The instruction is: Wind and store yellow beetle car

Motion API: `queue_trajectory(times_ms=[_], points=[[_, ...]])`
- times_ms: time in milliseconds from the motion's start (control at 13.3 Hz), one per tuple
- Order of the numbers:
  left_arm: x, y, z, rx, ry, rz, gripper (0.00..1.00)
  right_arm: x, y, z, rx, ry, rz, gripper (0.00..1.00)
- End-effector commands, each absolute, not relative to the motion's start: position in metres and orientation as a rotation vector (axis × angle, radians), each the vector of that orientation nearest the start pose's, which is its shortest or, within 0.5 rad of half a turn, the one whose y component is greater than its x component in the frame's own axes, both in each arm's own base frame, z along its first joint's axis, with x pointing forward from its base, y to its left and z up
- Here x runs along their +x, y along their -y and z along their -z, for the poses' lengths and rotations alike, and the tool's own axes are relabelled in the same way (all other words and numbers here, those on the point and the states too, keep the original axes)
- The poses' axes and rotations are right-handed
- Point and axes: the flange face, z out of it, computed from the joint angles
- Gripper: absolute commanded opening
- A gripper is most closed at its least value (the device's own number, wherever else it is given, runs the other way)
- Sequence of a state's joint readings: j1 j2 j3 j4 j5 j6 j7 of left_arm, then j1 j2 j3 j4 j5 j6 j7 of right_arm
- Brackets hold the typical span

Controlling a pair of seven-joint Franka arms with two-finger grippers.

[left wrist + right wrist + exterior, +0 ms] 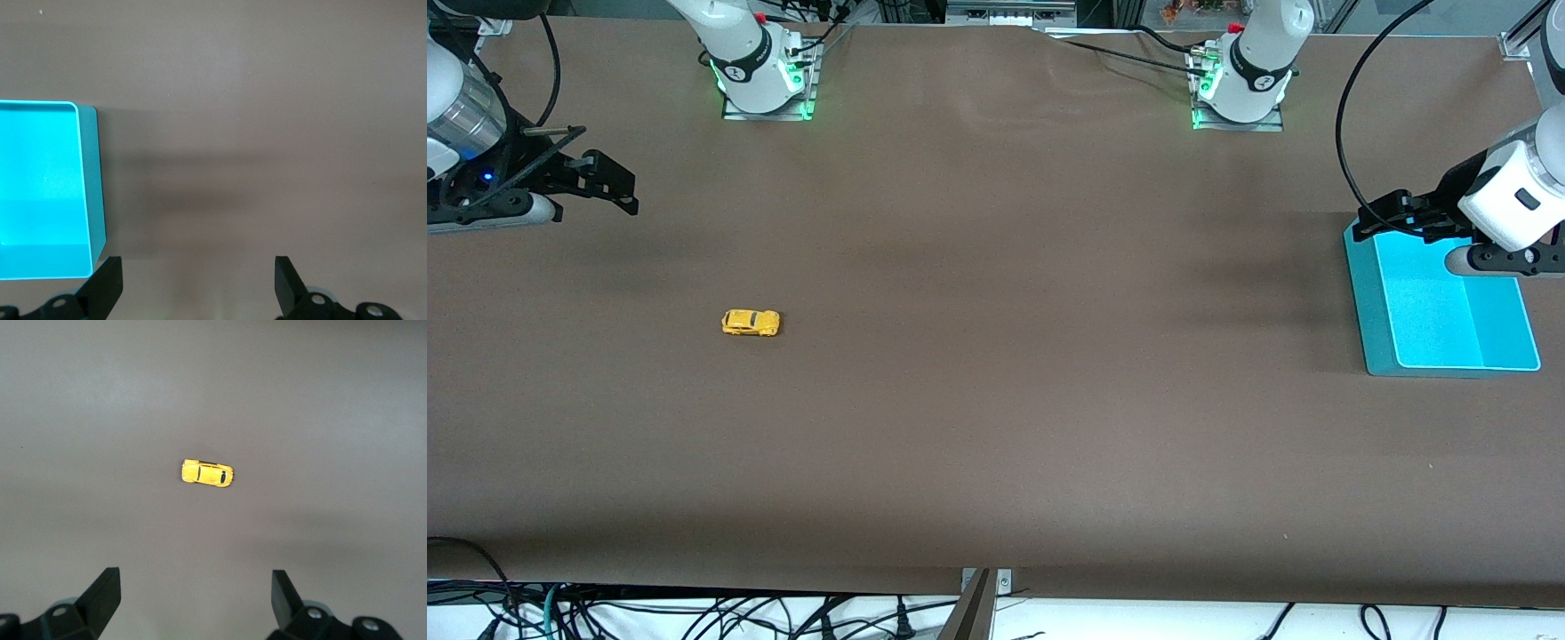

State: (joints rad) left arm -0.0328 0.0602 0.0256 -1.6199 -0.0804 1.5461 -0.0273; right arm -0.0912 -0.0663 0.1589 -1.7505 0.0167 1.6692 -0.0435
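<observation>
The yellow beetle car [751,323] stands on its wheels on the brown table, toward the right arm's end. It also shows in the right wrist view [207,473], well ahead of the open fingers. My right gripper [609,182] is open and empty, up in the air over the table at the right arm's end, apart from the car. My left gripper [1383,216] is open and empty, over the edge of the cyan tray [1369,302] at the left arm's end. In the left wrist view the tray [92,200] lies beside the gripper [198,283].
The cyan tray is empty inside. The table's front edge [996,582] has cables hanging below it. The two arm bases [765,80] [1240,84] stand along the edge farthest from the front camera.
</observation>
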Motion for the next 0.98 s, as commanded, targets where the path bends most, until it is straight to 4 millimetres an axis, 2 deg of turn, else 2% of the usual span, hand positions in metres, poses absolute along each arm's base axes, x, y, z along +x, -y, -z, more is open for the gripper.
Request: queue_trajectory(times_ms=[0,225,901], points=[[0.5679,0.0181,-0.5738,-3.193,-0.008,-0.215,1.00,0.5360,-0.0418,-0.5884,-3.136,0.142,-0.042,1.00],[0.5679,0.0120,-0.5737,-3.194,0.002,-0.217,1.00,0.5366,-0.0419,-0.5885,-3.134,0.142,-0.047,1.00],[0.5684,0.0155,-0.5729,-3.193,-0.003,-0.217,1.00,0.5370,-0.0410,-0.5877,-3.133,0.142,-0.050,1.00]])
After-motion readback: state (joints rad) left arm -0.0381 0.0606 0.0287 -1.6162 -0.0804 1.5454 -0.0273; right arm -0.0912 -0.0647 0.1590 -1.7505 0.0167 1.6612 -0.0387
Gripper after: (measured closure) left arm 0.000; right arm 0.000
